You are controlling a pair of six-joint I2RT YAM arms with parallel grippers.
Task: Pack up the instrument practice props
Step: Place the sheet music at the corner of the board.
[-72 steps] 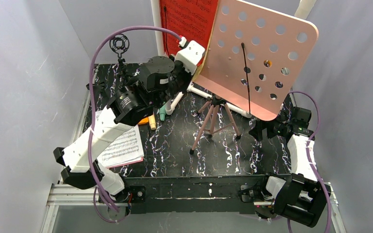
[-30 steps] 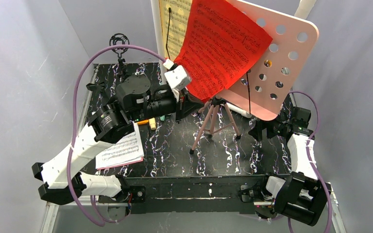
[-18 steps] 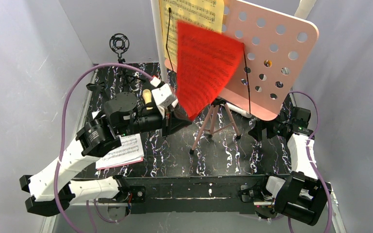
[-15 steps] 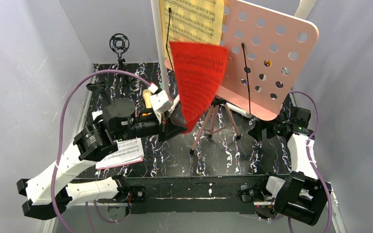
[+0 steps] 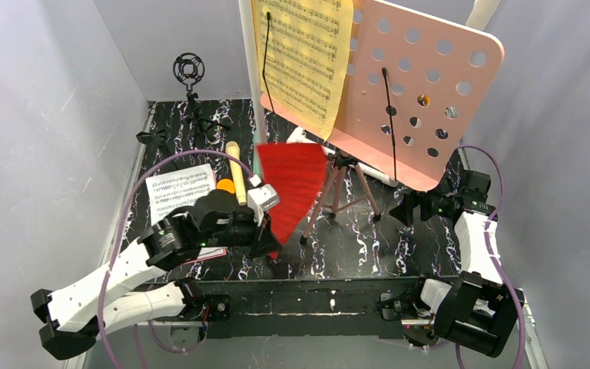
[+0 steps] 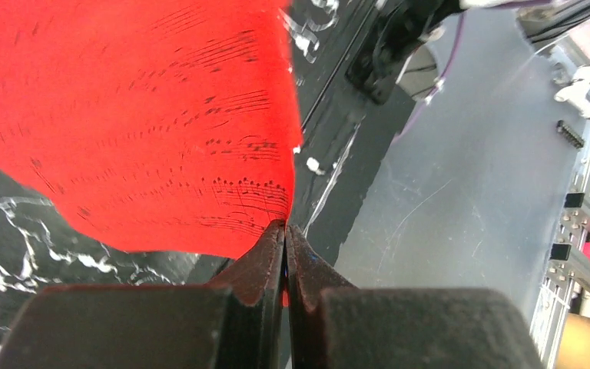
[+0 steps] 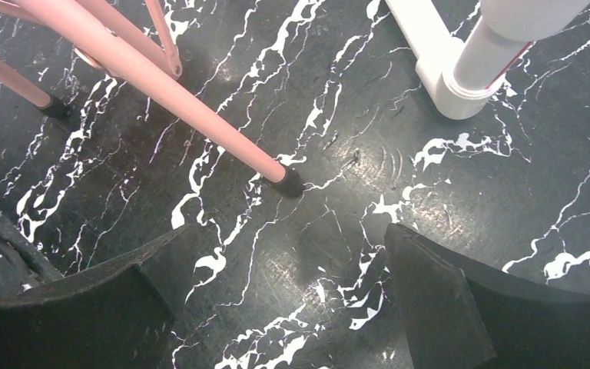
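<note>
My left gripper (image 5: 270,247) is shut on the bottom corner of a red sheet of music (image 5: 292,183), which stands up over the near middle of the table. In the left wrist view the jaws (image 6: 286,227) pinch the red sheet (image 6: 138,115) by its edge. A yellow sheet of music (image 5: 303,54) rests on the pink hole-punched music stand (image 5: 422,84), which stands on tripod legs (image 5: 330,196). My right gripper (image 5: 409,207) is open and low, right of the tripod. One pink leg (image 7: 200,115) ends just ahead of its fingers (image 7: 461,307).
A white sheet of music (image 5: 180,191) lies at the left, with a yellow microphone (image 5: 235,171) beside it. A black microphone mount (image 5: 190,71) stands at the back left. White pipe frame (image 7: 461,69) runs behind the stand. Grey walls close in on both sides.
My left arm has pulled the red sheet off the stand, down and toward the near edge. The yellow sheet now shows on the stand. The right arm has not moved.
</note>
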